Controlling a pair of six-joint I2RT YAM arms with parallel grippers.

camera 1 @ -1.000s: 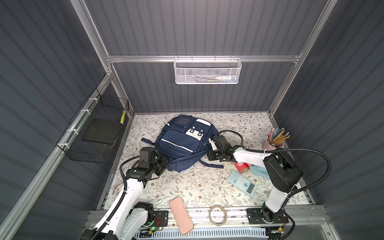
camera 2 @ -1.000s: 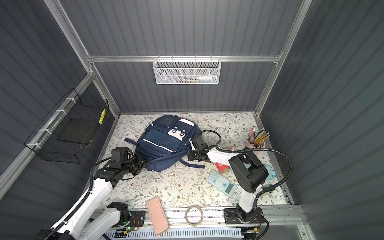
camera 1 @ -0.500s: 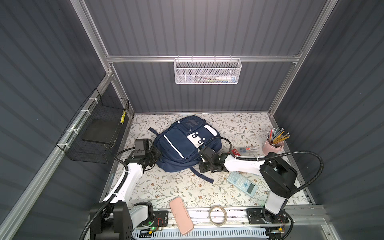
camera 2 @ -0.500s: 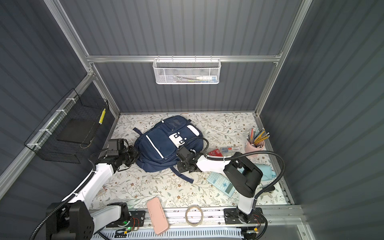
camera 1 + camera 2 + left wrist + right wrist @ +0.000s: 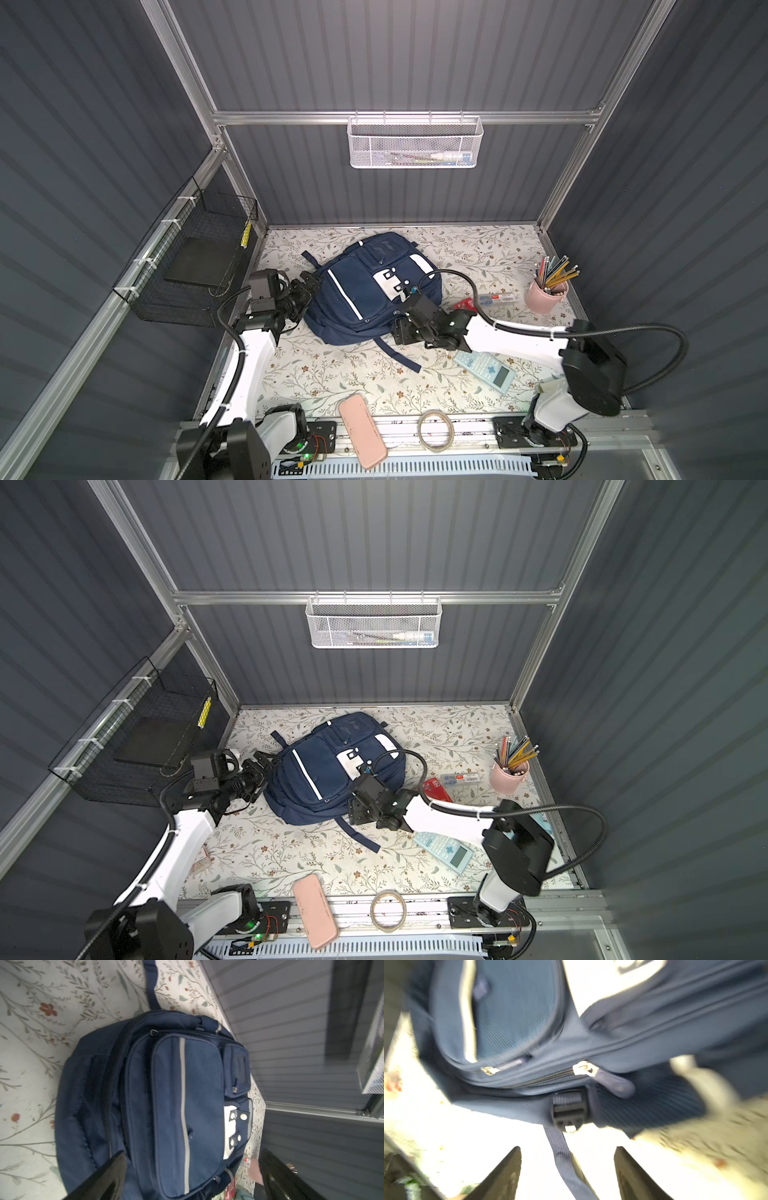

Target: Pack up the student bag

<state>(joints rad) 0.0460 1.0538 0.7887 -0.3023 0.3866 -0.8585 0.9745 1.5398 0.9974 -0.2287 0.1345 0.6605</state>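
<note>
On the floral-print tabletop [image 5: 365, 374] inside dark grey slatted walls [image 5: 395, 62], the navy student bag [image 5: 361, 299] lies front-up left of centre, with the left gripper [image 5: 309, 286] spread wide beside its left edge. The right gripper [image 5: 566, 1148] is likewise released, and a loose strap [image 5: 560, 1157] runs unclamped between its fingers [image 5: 506, 1167]. A white mesh basket [image 5: 415, 143] on the back rail [image 5: 291, 117] holds pens [image 5: 399, 158] and a white tube [image 5: 446, 156], a black wire basket [image 5: 174, 307] on the left wall holds a dark flat slab [image 5: 199, 264], and a pink cup [image 5: 545, 297] at the right holds pencils [image 5: 555, 270]; the print on the red box [image 5: 436, 789] is too small to read.

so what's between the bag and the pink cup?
A red packet and a clear flat box; the right arm's cable arches above. Both top views.
</note>
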